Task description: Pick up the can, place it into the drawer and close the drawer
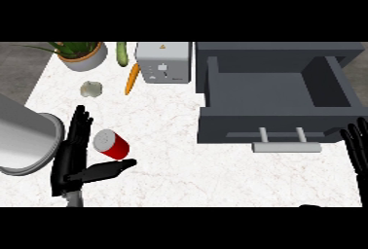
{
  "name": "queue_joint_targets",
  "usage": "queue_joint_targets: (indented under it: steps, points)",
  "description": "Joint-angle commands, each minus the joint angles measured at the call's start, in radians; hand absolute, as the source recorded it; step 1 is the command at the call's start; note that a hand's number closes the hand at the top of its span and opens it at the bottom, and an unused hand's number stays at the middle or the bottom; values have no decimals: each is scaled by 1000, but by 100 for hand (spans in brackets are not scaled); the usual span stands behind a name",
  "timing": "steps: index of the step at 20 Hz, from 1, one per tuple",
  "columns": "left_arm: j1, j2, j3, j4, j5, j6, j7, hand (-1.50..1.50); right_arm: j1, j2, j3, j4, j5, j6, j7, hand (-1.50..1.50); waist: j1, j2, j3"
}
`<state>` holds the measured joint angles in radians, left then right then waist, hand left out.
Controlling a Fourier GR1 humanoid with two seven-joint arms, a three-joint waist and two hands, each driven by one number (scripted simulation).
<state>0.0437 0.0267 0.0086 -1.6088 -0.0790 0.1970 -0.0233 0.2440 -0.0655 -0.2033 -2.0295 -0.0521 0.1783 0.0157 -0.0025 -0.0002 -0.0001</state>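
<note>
- One of three steps is in hand: the pick. Can (112,145) sits on the counter (187,168), well left of the drawer (277,92).
- Left hand (69,159) is released, fingers straight just beside the can, thumb stretched out below it.
- Next you need to curl round the can, lift it and carry it right. The drawer is already open.
- Right hand (355,146) rests open at the right edge.

The counter (215,180) looks like smooth white marble with faint reddish veins. The drawer (230,127) is matt dark grey, its handle (285,147) pale, metal-looking. The can (113,146) has a glossy red wall and a light speckled top
</note>
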Motion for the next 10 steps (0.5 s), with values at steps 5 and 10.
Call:
queue_joint_targets:
  steps: [5,10]
  points:
    - [81,40,55,61,55,-69,-121,-150,24,36,24,-82,19,-8,64,-150,2,-1,0]
    - [26,-17,45,251,14,-26,-251,-150,-17,19,-24,46,18,14,-40,-150,0,1,0]
